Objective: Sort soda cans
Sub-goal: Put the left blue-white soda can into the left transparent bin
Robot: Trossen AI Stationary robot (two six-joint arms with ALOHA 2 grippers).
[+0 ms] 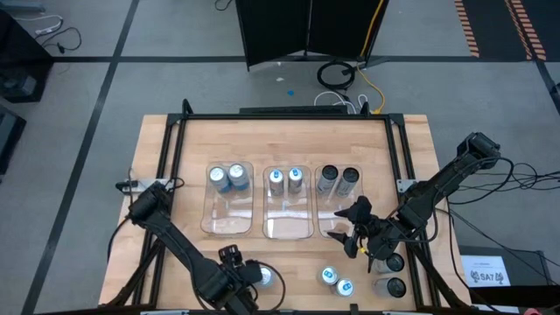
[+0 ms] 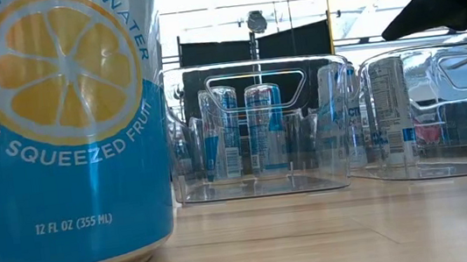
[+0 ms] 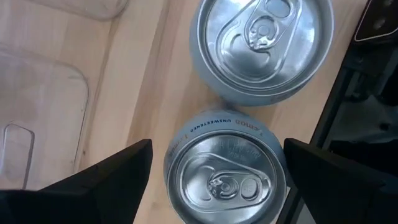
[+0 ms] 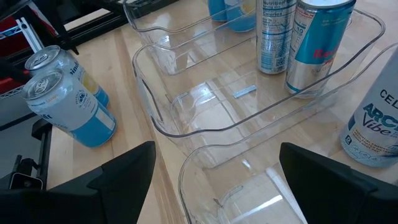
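On the wooden worktop (image 1: pixel 289 149), our left fingers (image 3: pixel 211 180) are spread wide, straight above 1 upright silver can (image 3: pixel 225 171). Our right fingers (image 1: pixel 366 234) are spread too, holding nothing.

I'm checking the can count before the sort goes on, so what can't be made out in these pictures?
- High view: the left gripper covers the silver cans beneath it; their number is unclear there.
- High view: the dark cans beside the right gripper are partly hidden by the arm.
- Low view: a lemon-print can, cut off by the edge, blocks the table behind.
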